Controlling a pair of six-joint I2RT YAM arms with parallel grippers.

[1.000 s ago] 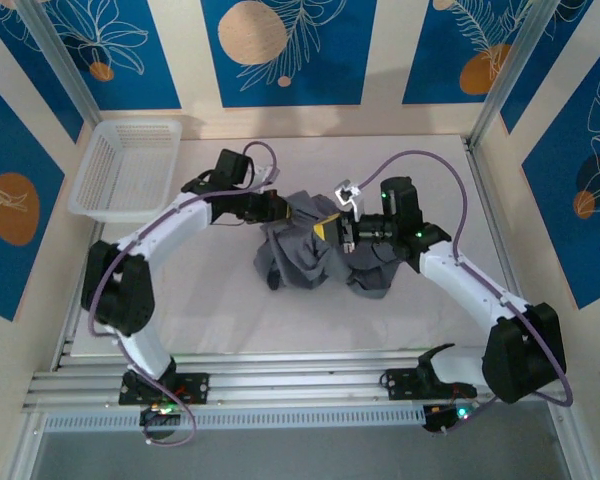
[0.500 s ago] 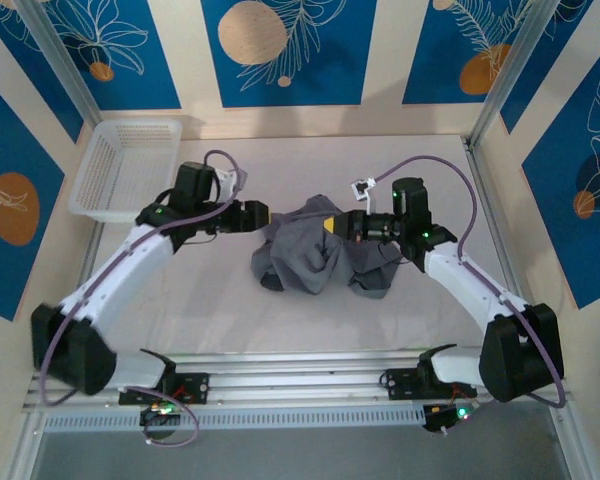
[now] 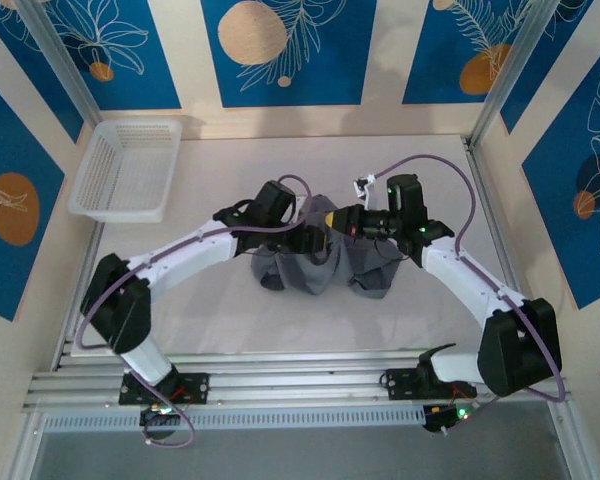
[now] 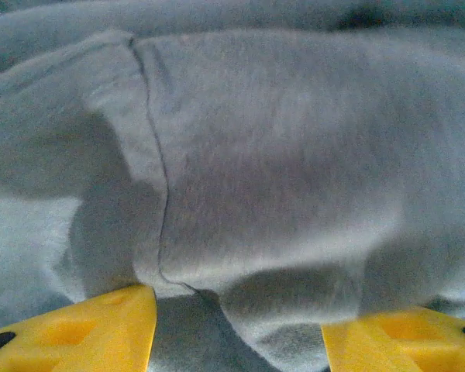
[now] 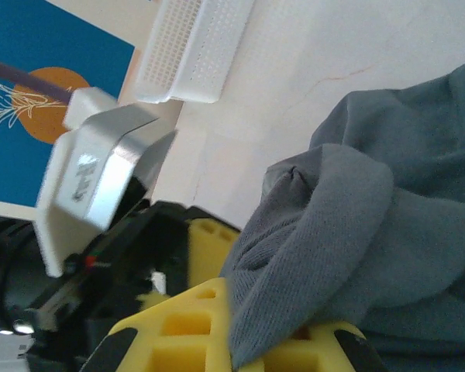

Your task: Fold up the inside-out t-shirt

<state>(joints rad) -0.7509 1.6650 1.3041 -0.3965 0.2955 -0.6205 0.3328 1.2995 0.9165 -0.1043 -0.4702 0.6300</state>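
Top external view shows the shirt (image 3: 302,268) bunched in a heap mid-table (image 3: 230,310), well apart from the basket (image 3: 130,170). Right gripper (image 3: 332,218) pinches a fold at the heap's far side; left gripper (image 3: 316,240), just beside it, is spread, fingers (image 4: 77,329) flanking cloth

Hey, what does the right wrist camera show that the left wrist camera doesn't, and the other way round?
Right wrist view: the white perforated plastic basket on the pale table, a blue patterned wall panel, and the right gripper shut on a fold of the slate-grey soft-cloth t-shirt. Left wrist view: a stitched seam down the cloth, close up, and the left gripper open with cloth between its yellow fingers. Both: grey shirt cloth between yellow fingers.
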